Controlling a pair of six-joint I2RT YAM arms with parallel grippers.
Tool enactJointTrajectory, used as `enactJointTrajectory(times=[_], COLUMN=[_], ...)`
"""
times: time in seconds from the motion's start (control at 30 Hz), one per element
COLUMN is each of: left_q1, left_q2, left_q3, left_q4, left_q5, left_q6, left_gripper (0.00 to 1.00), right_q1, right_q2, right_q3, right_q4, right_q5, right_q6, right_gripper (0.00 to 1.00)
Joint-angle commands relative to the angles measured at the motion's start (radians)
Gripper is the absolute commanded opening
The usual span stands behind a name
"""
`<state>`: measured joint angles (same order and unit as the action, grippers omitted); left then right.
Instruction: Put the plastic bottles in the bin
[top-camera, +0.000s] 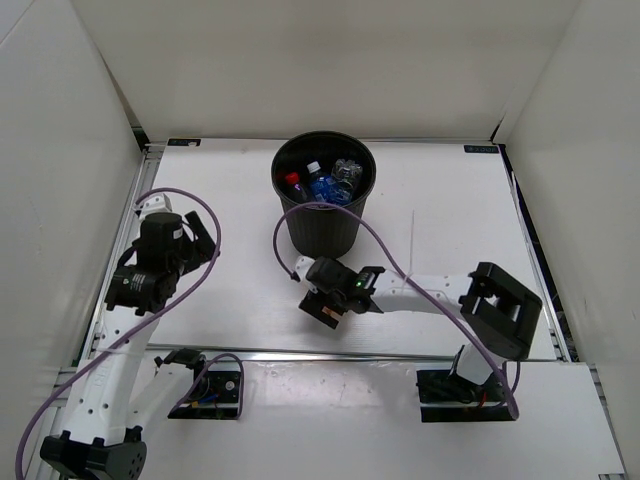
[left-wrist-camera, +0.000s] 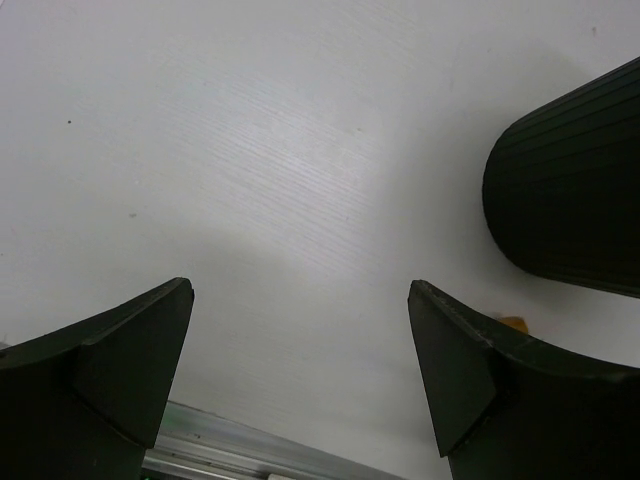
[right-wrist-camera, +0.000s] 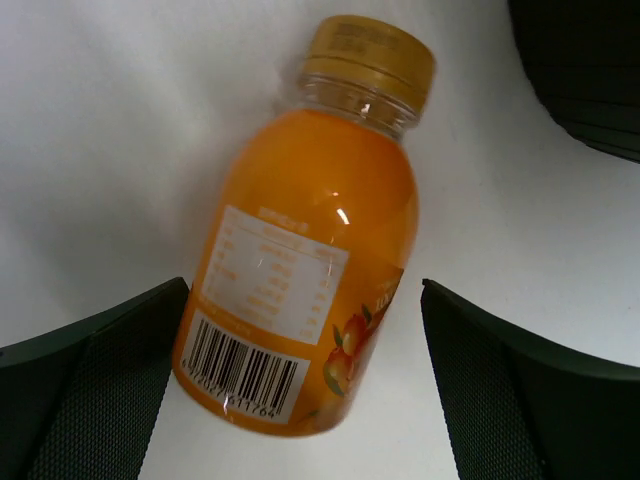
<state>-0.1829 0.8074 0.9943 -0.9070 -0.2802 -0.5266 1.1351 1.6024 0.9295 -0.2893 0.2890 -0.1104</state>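
Note:
The black bin (top-camera: 323, 195) stands at the back middle of the table, with several clear bottles (top-camera: 325, 181) with blue and red labels inside it. The short orange bottle (right-wrist-camera: 310, 250) lies on its side on the table, just in front of the bin; in the top view only a bit of it (top-camera: 326, 313) shows under my right gripper. My right gripper (right-wrist-camera: 305, 295) is open, its fingers on either side of the bottle's lower half without closing on it. My left gripper (left-wrist-camera: 300, 300) is open and empty over bare table, left of the bin (left-wrist-camera: 570, 190).
White walls close in the table at the left, back and right. An aluminium rail (top-camera: 350, 353) runs along the front edge. Purple cables (top-camera: 390, 255) loop over both arms, one passing in front of the bin.

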Motion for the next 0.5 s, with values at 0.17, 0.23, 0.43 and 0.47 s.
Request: enactJointTrajectory(times=[0.17,0.23,0.43,0.47], left_q1=[0.005,0.005,0.005,0.005], left_q2=[-0.007,-0.016,-0.016,-0.016], left_q3=[-0.022,-0.022,-0.033,-0.033], left_q4=[-0.052,-0.052,-0.061,-0.061], left_q5=[-0.024,-0.033,-0.043,-0.043], left_q6=[0.036,0.036,0.036,0.036], left_gripper=[1.0,1.0,1.0,1.0], right_q1=[-0.104,-0.104,-0.104,-0.104], right_q2=[0.025,0.025,0.077,0.077], right_q3=[0.095,0.108,0.213,0.224], right_q4=[-0.028,-0.043,-0.201,-0.229], right_q5=[-0.166,-0.201,-0.215,-0.215], right_q6=[0.047,0.058,0.138,0.156], right_gripper=[0.89,0.84,0.48,0.41])
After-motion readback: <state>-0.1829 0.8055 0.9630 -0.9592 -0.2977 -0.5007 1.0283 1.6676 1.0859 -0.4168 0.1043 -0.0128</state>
